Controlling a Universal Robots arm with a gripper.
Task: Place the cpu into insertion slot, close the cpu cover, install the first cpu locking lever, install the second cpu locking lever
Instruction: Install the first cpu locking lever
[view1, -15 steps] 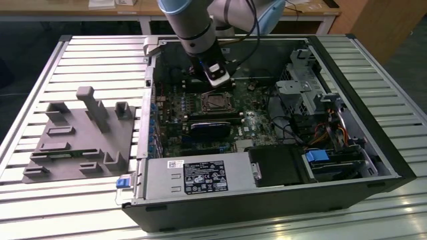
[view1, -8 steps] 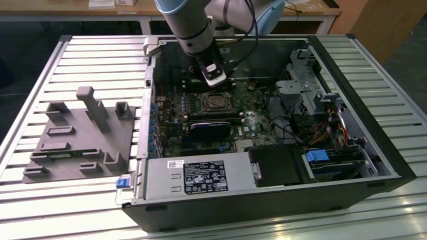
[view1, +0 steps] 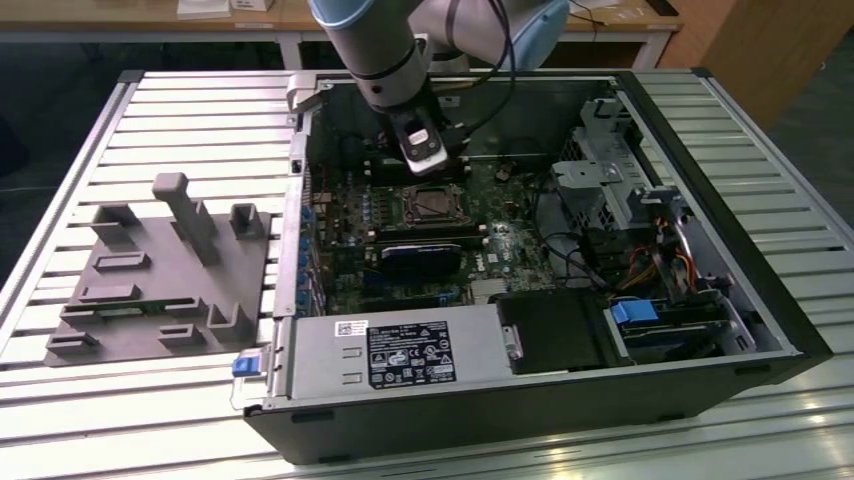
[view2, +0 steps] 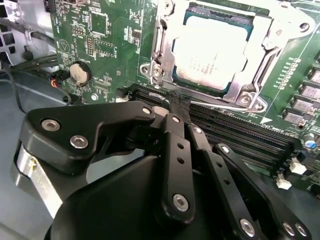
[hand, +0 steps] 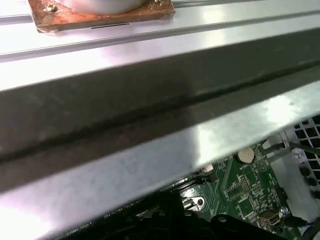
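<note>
The gripper (view2: 177, 106) has its fingers closed together with nothing visible between them. Its tips sit just beside the near edge of the cpu cover (view2: 163, 55). The cover lies flat over the cpu (view2: 210, 50), which is seated in the insertion slot (view1: 430, 203). Risk: a sideways slip would drive the tips into the memory slots (view2: 240, 132) or the circuit board (view2: 100, 30), probably scratching them.

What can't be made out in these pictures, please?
Second wrist view: what the shut fingers touch, hidden by their own links.
Second wrist view: whatever lies beneath the chip and cover.
First wrist view: most of the circuit board, behind a metal rail.
</note>
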